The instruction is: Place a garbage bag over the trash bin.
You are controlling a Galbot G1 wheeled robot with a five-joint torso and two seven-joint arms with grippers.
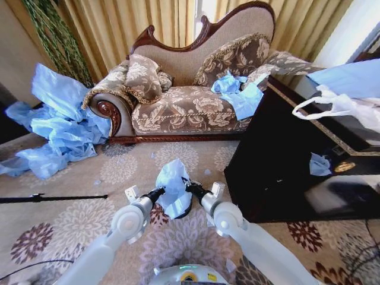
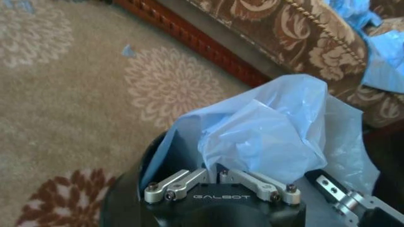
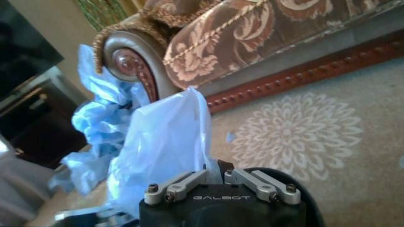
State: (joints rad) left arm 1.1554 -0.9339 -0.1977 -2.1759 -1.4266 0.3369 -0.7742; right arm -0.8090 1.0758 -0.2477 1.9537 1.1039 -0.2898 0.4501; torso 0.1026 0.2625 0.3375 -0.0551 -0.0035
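The light blue garbage bag (image 1: pixel 172 183) stands bunched up over the small black trash bin (image 1: pixel 185 211) on the flowered rug just ahead of me. My left gripper (image 1: pixel 160 192) holds the bag's left side and my right gripper (image 1: pixel 189 184) its right side. In the left wrist view the left gripper (image 2: pixel 216 176) is shut on the bag (image 2: pixel 271 137) at the bin's rim (image 2: pixel 146 158), part of the bag hanging inside. In the right wrist view the right gripper (image 3: pixel 216 171) pinches the bag's edge (image 3: pixel 164 142). Most of the bin is hidden by the bag.
A carved sofa (image 1: pixel 190 107) stands behind, with a blue bag heap (image 1: pixel 59 130) at its left and more blue bags (image 1: pixel 237 92) on its seat. A dark cabinet (image 1: pixel 285 160) with a white handled bag (image 1: pixel 332 107) is close at right. A black rod (image 1: pixel 53 198) lies on the rug.
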